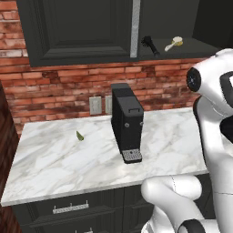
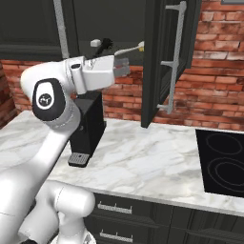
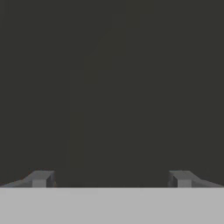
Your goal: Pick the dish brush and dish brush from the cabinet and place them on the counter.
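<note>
A: Where does the pincer (image 3: 112,178) stand?

B: Its two finger tips (image 3: 40,178) sit wide apart with nothing between them. In the hand view they face a plain dark surface, most likely the inside of the open cabinet (image 1: 77,32) door. In the right base view the hand is raised just below the front edge of the cabinet shelf.

A: And the brushes?

B: Both lie on that shelf, in the open half. The black dish brush (image 1: 149,45) lies near the left end of the opening, by the edge of the closed door, bristly head to the back and handle coming forward. The cream-handled dish brush (image 1: 174,43) lies just to its right, apart from it, its round tan head toward the back. A small white block (image 2: 96,43) sits near the black one.

A: How will they handle?

B: Light and stiff, I judge; hard handles, so a little slippery. The bristles give, so a grip there would be loose. Take each across the handle, about midway, with the fingers square to it.

A: Where do they go?

B: The white marble counter (image 1: 54,159) below. A black coffee machine (image 1: 127,123) stands at its middle, and something small and green (image 1: 79,135) lies toward the left edge.
</note>
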Motion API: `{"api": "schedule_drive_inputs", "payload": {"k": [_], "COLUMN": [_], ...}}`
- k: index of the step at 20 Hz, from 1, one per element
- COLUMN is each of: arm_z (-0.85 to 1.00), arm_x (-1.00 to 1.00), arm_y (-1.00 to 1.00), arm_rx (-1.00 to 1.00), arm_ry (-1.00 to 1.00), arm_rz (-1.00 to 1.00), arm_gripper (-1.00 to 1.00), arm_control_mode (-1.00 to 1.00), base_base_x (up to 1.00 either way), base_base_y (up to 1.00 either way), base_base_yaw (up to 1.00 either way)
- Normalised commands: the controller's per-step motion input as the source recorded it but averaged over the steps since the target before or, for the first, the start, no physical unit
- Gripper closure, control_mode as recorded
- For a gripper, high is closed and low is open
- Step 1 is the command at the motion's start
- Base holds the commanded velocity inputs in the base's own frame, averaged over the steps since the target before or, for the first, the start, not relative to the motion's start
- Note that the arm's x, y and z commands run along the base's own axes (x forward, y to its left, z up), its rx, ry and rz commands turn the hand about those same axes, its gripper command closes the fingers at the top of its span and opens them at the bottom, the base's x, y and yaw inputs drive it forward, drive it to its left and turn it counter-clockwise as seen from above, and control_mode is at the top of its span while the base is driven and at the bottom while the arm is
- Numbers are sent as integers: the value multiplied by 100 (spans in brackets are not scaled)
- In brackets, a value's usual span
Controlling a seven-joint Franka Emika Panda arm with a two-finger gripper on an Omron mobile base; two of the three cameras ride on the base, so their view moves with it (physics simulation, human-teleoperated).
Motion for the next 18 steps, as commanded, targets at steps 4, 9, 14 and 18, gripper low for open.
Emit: {"api": "schedule_drive_inputs", "payload": {"k": [4,9,14,18], "arm_z": [0,0,0,0], "arm_x": [-29,-36,-35,-33], "arm_y": [53,49,48,49], "arm_rx": [0,0,0,0], "arm_ry": [5,4,3,2], "arm_rz": [16,24,27,27], "arm_gripper": [-100,-100,-100,-100], "arm_control_mode": [-100,-100,-100,-100], "base_base_x": [0,0,0,0], "base_base_y": [0,0,0,0], "base_base_yaw": [0,0,0,0]}}
